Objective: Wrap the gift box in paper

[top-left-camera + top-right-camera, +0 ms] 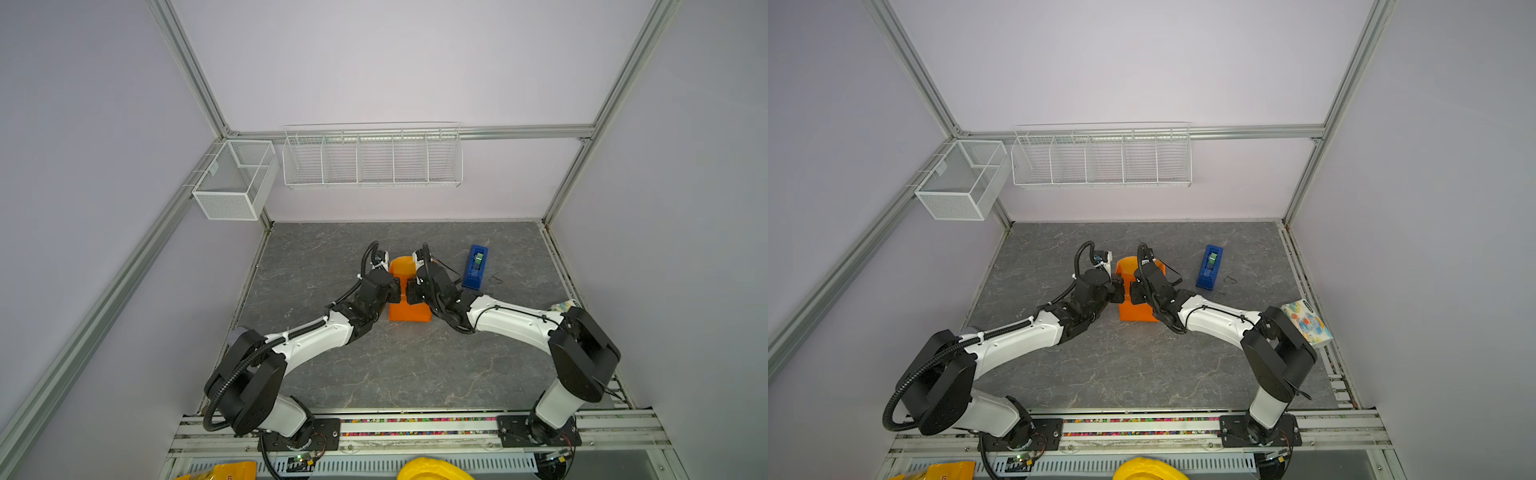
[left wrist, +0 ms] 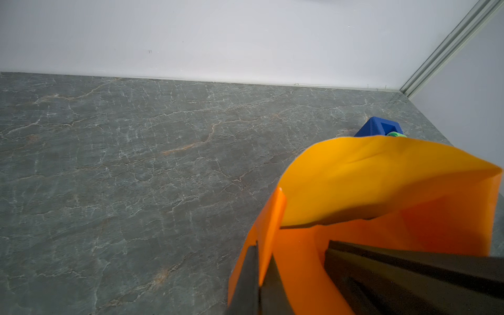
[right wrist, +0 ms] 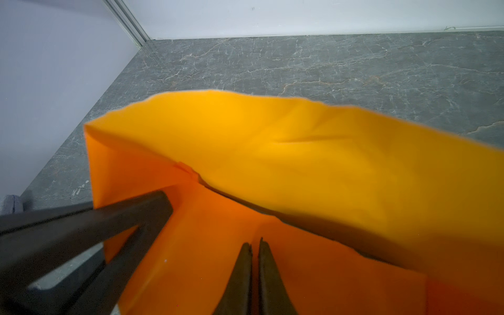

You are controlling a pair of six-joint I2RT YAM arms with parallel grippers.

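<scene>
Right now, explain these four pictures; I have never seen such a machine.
Two robot arms, the left arm and the right arm, are bolted at the near edge of a grey table. Two pictures look down from above; the other two come from a camera on each wrist. In the middle stands orange paper, folded upward; any box inside is hidden. A blue tape dispenser lies to its right, a patterned packet by the right edge. The left jaws are shut on a paper edge. The right jaws are shut too; whether they pinch paper I cannot tell.
</scene>
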